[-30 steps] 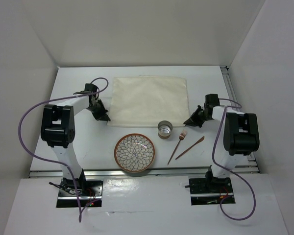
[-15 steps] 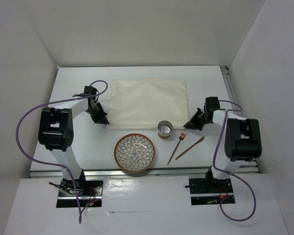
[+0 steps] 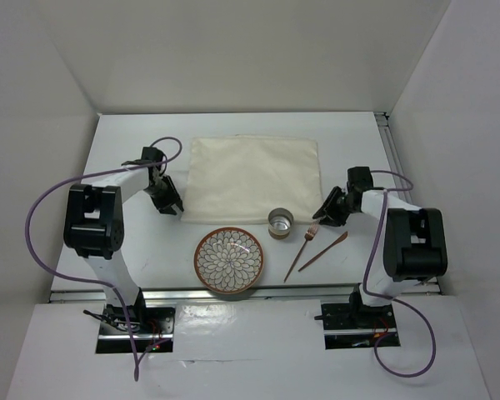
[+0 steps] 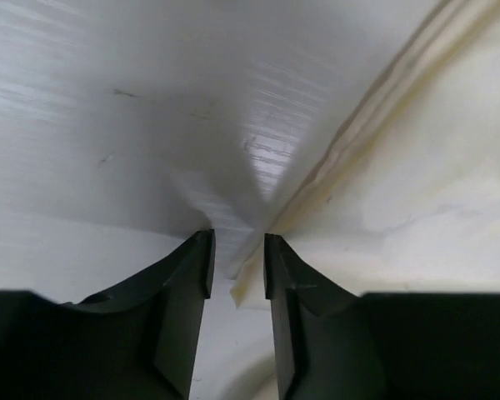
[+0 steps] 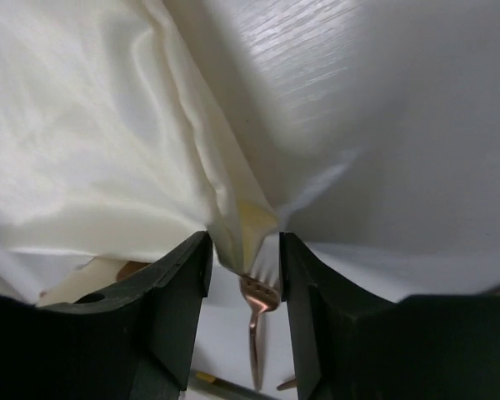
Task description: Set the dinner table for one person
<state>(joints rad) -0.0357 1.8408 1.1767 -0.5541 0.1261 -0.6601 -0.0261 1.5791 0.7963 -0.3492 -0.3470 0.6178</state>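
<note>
The cream cloth mat (image 3: pixel 252 179) lies flat on the white dinner table (image 3: pixel 142 250). My left gripper (image 3: pixel 173 206) is at the mat's near left corner and my right gripper (image 3: pixel 321 210) at its near right corner. In the left wrist view the left gripper (image 4: pixel 237 250) stands open, with the mat (image 4: pixel 417 200) corner loose between its jaws. In the right wrist view the right gripper (image 5: pixel 243 250) is open around the puckered corner of the mat (image 5: pixel 83 142), with the copper fork (image 5: pixel 257 304) just beyond.
A patterned plate (image 3: pixel 228 260) sits near the front edge. Beside the mat's near edge stands a small metal cup (image 3: pixel 280 222). To its right lie the fork (image 3: pixel 302 247) and a copper knife (image 3: pixel 322 251). Aluminium rails run along the front and right edges.
Both grippers have gone from shut to open and let go of the mat's near corners. The mat has come a little nearer the front.
</note>
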